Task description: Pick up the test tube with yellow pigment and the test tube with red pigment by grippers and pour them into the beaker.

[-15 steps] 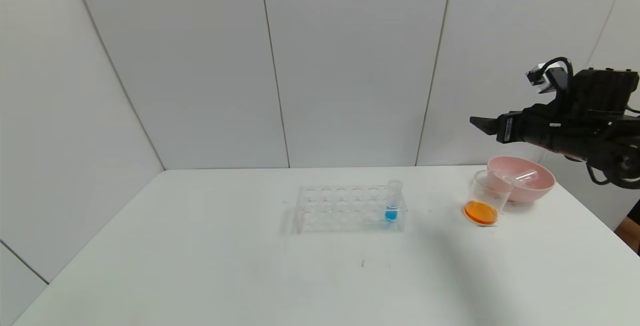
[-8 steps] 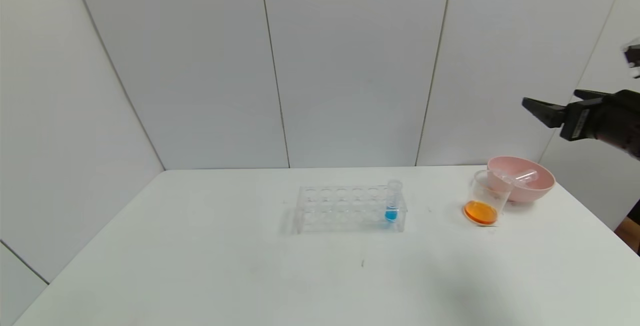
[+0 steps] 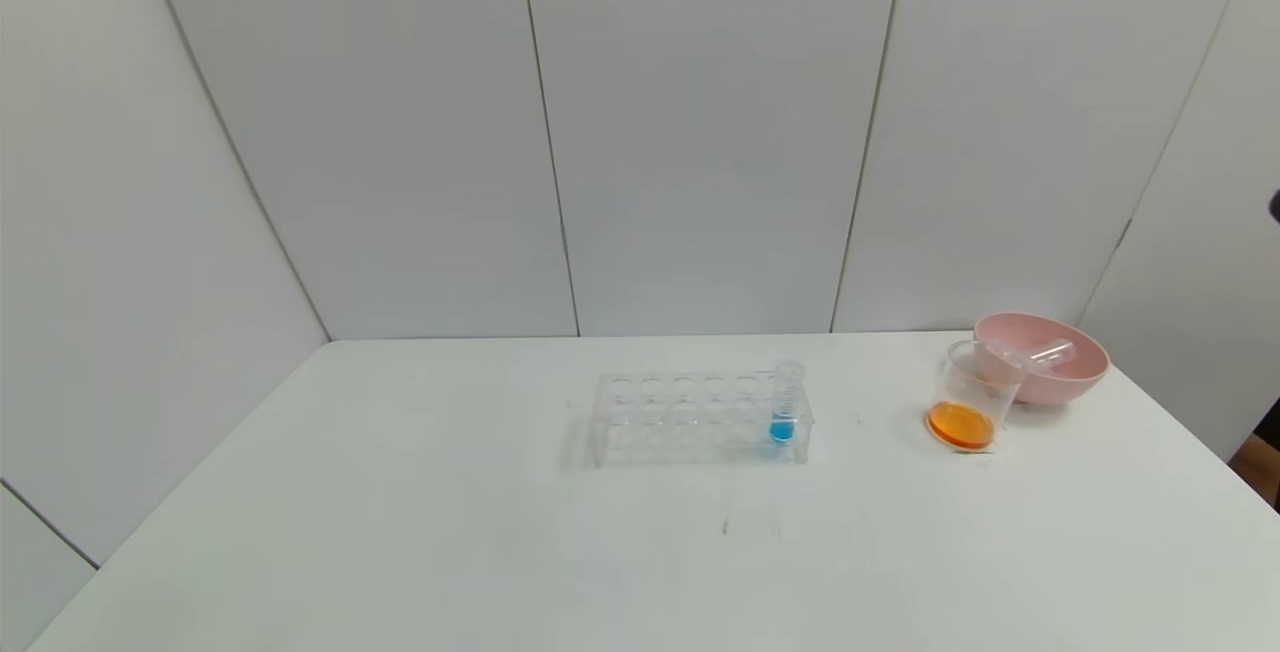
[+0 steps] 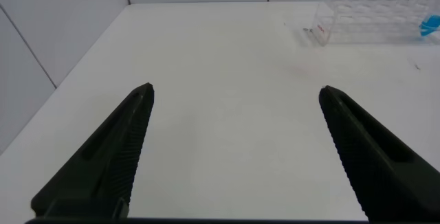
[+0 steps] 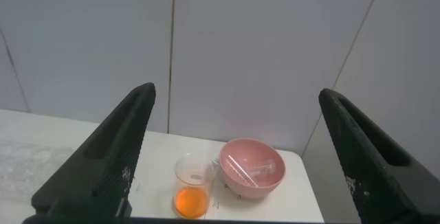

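Note:
The beaker [image 3: 972, 390] stands at the table's right with orange liquid in its bottom; it also shows in the right wrist view [image 5: 192, 183]. No tube holding yellow or red liquid shows. Clear tubes [image 3: 1045, 354] that look empty lie in the pink bowl [image 3: 1088, 372] right behind the beaker. My right gripper [image 5: 237, 90] is open and empty, high up and back from the beaker and bowl, and out of the head view. My left gripper [image 4: 237, 88] is open and empty, low over the table's left part.
A clear tube rack [image 3: 690, 417] stands mid-table with one tube of blue liquid [image 3: 785, 404] at its right end; both show in the left wrist view, the rack [image 4: 371, 18] and the blue tube [image 4: 430, 25]. The pink bowl [image 5: 251, 191] sits near the table's right back corner.
My right arm has drawn back to the right and upward, out of the head view. The beaker, bowl and rack have not moved.

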Motion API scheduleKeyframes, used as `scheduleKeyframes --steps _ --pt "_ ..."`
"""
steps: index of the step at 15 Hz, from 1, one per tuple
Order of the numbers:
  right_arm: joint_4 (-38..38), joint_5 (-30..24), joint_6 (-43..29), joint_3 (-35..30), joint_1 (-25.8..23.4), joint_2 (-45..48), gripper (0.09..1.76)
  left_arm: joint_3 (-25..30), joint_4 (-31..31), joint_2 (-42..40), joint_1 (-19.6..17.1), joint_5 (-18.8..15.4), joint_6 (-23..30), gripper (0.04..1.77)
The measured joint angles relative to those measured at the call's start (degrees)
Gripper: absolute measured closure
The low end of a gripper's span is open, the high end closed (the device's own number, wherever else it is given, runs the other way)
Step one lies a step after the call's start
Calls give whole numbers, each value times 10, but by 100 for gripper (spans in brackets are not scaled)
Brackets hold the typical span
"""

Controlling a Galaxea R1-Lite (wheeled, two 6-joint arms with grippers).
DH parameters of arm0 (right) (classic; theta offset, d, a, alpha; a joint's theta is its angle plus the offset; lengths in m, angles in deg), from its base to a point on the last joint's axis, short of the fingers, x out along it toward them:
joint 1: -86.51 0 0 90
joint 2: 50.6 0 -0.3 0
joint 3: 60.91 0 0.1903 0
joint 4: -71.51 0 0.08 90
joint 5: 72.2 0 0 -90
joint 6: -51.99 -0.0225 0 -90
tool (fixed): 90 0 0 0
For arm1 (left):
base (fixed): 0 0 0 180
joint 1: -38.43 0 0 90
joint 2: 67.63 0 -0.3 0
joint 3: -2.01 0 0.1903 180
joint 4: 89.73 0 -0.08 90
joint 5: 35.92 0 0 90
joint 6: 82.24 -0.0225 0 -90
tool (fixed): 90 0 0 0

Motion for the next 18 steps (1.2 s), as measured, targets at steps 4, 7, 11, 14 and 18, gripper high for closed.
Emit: scheduleKeyframes --steps 4,7,11,14,18 --pt "-65 -55 -32 -43 0 168 15 0 0 0 0 0 0 9" --pt "-157 -85 -50 -47 18 297 15 0 0 0 0 0 0 9" --pt "-230 -73 -21 -39 63 432 15 0 0 0 0 0 0 9" --pt "-235 -39 3 -56 78 498 15 0 0 0 0 0 0 9" --pt "-234 -33 36 -123 86 576 15 0 0 0 0 0 0 9"
